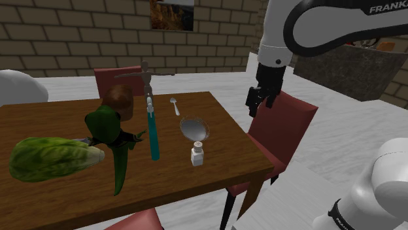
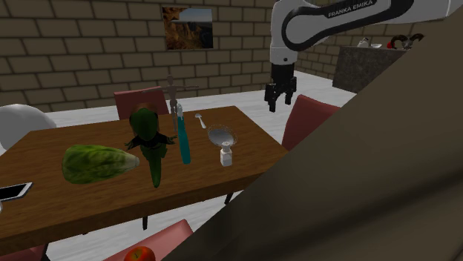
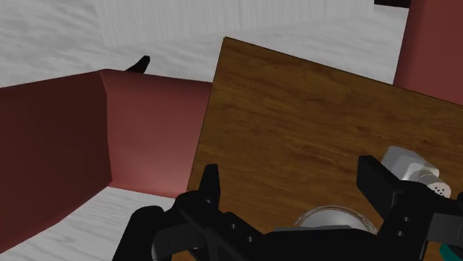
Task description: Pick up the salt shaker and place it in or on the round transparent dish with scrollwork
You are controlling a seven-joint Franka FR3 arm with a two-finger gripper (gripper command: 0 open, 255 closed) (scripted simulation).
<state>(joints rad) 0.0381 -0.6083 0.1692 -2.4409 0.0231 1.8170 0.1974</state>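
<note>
Your gripper [image 1: 261, 101] hangs open in the air, its 2 fingers apart and holding nothing. It is off to one side of the dish [image 1: 193, 127], up above a red chair [image 1: 288, 127]. The salt shaker [image 1: 197, 154] stands upright on the brown table [image 1: 229, 140], just beside the dish and well apart from your gripper. On the dish's far side from the gripper stands a tall blue-green tube [image 1: 154, 134].

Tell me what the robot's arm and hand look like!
The arm is white and rounded, with dark joints and white FRANKA EMIKA letters on a dark band. The hand is all black and blocky, with two short fingers.
</note>
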